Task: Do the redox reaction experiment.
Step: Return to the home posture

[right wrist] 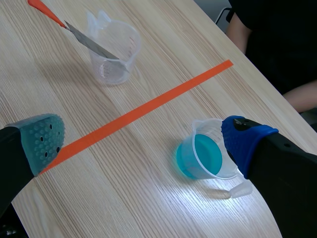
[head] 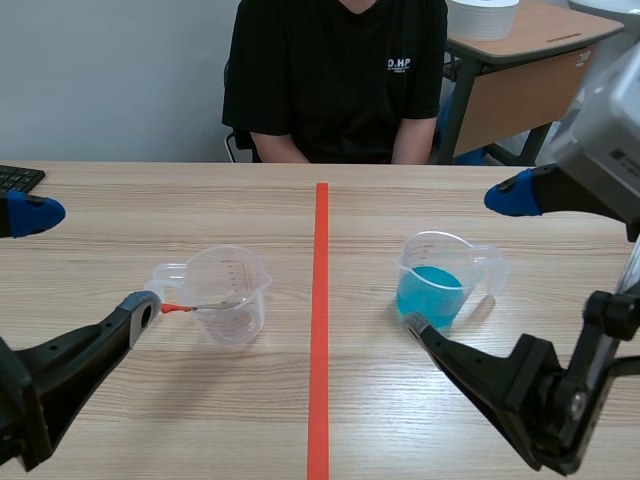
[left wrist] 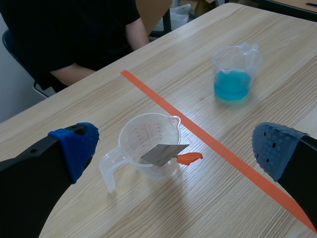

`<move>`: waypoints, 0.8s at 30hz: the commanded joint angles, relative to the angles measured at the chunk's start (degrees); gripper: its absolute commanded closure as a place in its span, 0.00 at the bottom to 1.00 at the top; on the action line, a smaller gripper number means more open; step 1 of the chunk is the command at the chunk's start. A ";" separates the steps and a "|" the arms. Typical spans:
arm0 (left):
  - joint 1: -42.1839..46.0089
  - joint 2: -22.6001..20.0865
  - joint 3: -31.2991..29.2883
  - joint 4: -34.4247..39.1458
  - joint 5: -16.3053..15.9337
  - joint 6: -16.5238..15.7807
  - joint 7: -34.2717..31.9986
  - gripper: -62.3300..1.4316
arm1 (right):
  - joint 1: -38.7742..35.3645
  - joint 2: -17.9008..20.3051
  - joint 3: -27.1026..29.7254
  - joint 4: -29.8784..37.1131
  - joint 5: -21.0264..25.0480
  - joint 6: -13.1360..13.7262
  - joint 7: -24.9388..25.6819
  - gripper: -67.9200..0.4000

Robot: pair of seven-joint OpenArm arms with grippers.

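- The surface [head: 200, 420] carried two beakers set well apart, with an orange tape line [head: 320, 330] between them
- The right jaws stood released and wide. The beaker of blue liquid [right wrist: 203, 157] sat just beside one pad [right wrist: 245, 144], not yet gripped. Closing squarely on its wall, clear of handle and spout, would likely keep it level
- The left jaws were released too and held nothing, with the clear beaker [left wrist: 151, 144] ahead of them
- A metal strip [left wrist: 162, 154] with an orange end leaned on that beaker's rim, perhaps dipping inside. A slow pour should avoid knocking it
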 commanded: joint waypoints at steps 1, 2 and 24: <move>0.44 0.44 -0.17 0.74 -0.57 0.13 -1.16 0.00 | 0.68 -0.02 0.07 0.55 -0.35 -0.22 0.63 0.00; 0.44 0.44 -0.17 0.70 -0.57 0.13 -1.16 0.00 | 0.68 -0.02 0.07 0.55 -0.83 -0.22 0.61 0.00; 0.44 0.46 -0.17 0.59 -0.52 0.13 0.28 0.00 | 0.68 -0.02 0.07 0.55 -1.05 -0.22 0.63 0.00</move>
